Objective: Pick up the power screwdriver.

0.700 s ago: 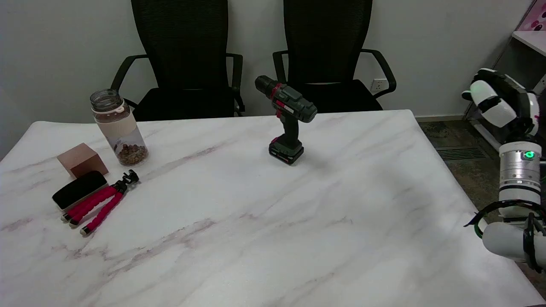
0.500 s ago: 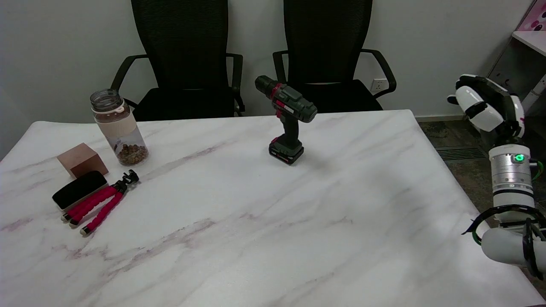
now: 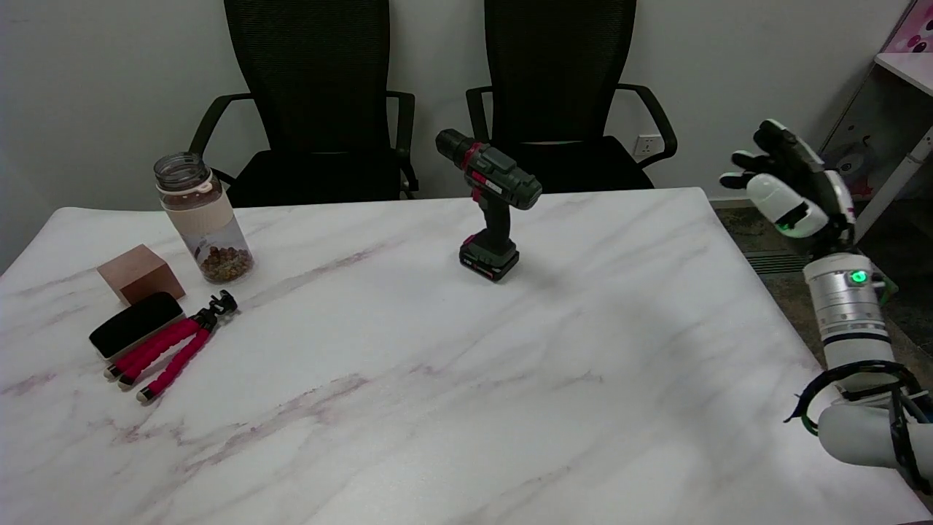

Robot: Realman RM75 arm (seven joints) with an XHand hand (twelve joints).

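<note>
— While your right hand [image 3: 791,191] hangs in the air off the table's right edge, its fingers are spread and it holds nothing, so what do you make of its place?

— You have it raised beyond the marble table [image 3: 598,408], palm turned toward the left, which I judge suits a sideways reach at the handle. It is well apart from the power screwdriver [image 3: 490,205], with bare tabletop between them.

— And where does the tool sit for you?

— You find it toward the far middle of the table, upright on its battery base, chuck pointing left and slightly far. Standing like that, its grip is open to your hand from the right.

— How does it look?

— Dark green-grey body with red trim near the chuck, black handle, a blocky black base. Your jar [image 3: 202,218], wooden block [image 3: 138,273] and red tripod [image 3: 171,351] lie far off at the left, out of your path.
</note>
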